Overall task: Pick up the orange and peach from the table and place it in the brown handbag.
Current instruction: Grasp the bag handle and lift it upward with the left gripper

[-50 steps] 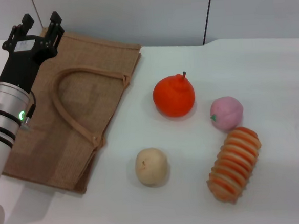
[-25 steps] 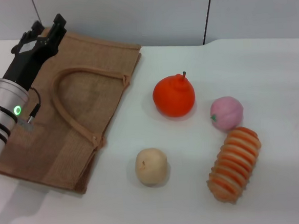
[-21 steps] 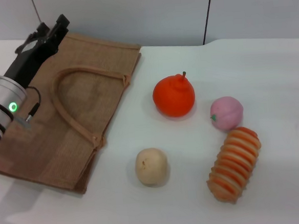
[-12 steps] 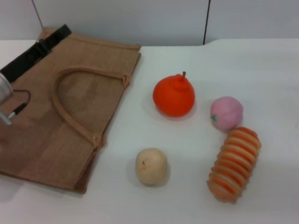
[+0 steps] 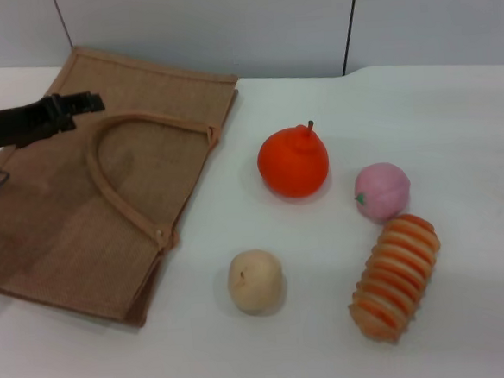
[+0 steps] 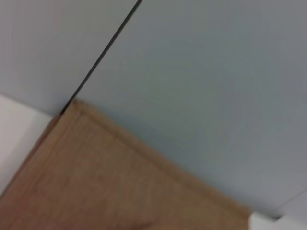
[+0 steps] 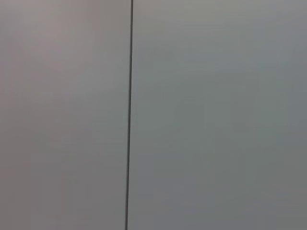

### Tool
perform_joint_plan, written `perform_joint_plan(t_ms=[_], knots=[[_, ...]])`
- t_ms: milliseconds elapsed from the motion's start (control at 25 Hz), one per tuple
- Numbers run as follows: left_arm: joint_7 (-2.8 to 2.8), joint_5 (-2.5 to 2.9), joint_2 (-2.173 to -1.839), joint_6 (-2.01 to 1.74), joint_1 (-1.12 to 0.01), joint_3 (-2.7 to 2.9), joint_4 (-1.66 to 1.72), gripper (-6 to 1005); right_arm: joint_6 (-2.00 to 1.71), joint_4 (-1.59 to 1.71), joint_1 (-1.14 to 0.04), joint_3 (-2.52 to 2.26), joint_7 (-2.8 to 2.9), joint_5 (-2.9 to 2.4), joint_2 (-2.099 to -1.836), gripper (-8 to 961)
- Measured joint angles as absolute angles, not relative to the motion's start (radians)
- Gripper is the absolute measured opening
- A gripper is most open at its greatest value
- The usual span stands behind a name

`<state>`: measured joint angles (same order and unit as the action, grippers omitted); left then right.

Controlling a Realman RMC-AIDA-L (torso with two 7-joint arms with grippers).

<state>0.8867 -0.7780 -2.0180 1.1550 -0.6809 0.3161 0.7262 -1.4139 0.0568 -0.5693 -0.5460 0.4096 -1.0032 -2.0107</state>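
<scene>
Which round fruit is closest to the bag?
The orange. It sits just off the brown handbag, nearer than the pale beige fruit, while the peach is farthest.

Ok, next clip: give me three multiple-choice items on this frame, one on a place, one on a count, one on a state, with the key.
1. Where is the left gripper?
A. over the brown handbag
B. beside the peach
C. above the orange

2. How many loose items lie on the table outside the bag?
A. two
B. four
C. six

3. What state is the bag in?
A. standing upright
B. lying flat
C. hanging from the jaws

Key: 1 A, the black gripper reaches in over the burlap from the left edge. 2 B, orange, peach, beige fruit, ridged loaf. 3 B, it lies spread flat, handle on top.
</scene>
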Motion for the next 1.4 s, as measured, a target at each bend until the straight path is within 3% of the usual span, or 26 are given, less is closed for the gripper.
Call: perform_joint_plan(t_ms=[480, 1400], knots=[[0.681, -0.352, -2.026, 1.110, -0.790, 0.316, 0.798, 708, -1.401, 0.057, -0.568, -0.545, 0.410, -1.000, -2.009, 696], [0.761, -0.348, -2.035, 0.811, -0.842, 0.497, 0.614, 703, -1.400, 0.057, -0.573, -0.545, 0.410, -0.997, -2.010, 697]])
